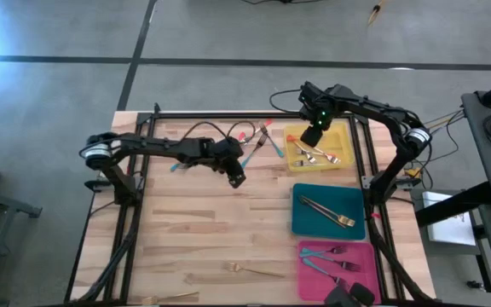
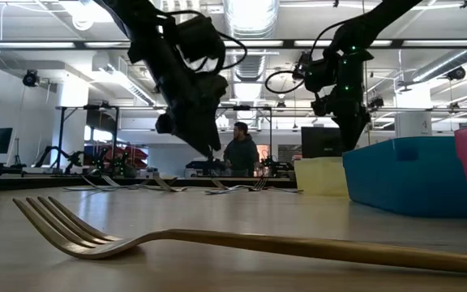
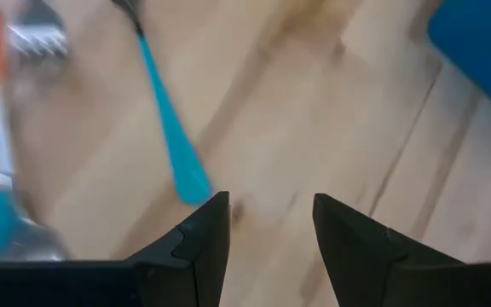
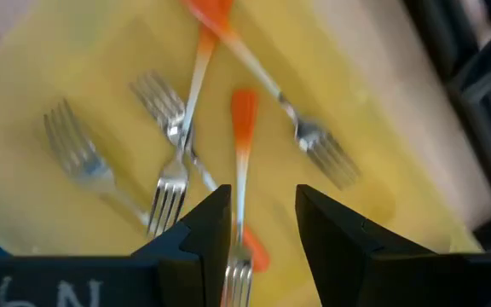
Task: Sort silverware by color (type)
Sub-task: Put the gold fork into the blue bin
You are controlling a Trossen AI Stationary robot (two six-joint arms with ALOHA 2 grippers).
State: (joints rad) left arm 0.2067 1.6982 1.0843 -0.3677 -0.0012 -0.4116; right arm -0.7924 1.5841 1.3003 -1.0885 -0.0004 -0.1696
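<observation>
Silverware lies across the bench (image 1: pixel 194 230) in several groups. Near the front edge, a gold-toned fork (image 1: pixel 258 271) rests on the bare wood, well apart from every tray; the low view shows it lying flat, tines at the left. Beside it, the pink tray (image 1: pixel 309 281) holds teal-handled forks (image 1: pixel 326 258). Next back, the teal tray (image 1: pixel 301 223) holds gold-toned utensils (image 1: pixel 328 211). Farther back, the yellow tray (image 1: pixel 292 158) holds orange-handled forks (image 4: pixel 242 145). A loose cluster of unsorted teal- and orange-handled pieces (image 1: pixel 258 141) remains at the far middle of the bench. The left gripper (image 3: pixel 264 234) hovers just beside this cluster, jaws open at a moderate gap and empty, with a teal-handled fork (image 3: pixel 170 141) lying just ahead of the fingertips. The right gripper (image 4: pixel 262 226) hangs above the yellow tray, jaws parted and holding nothing; an orange-handled fork lies in line with the gap, apparently resting in the tray. Judged step: the right arm has completed a deposit, and the left arm is approaching its next pick. The next move calls for moving the left jaws forward to the gold-toned fork at the front, descending to the wood, then closing. The thin handle lies flat, so a shallow grip may slip.
</observation>
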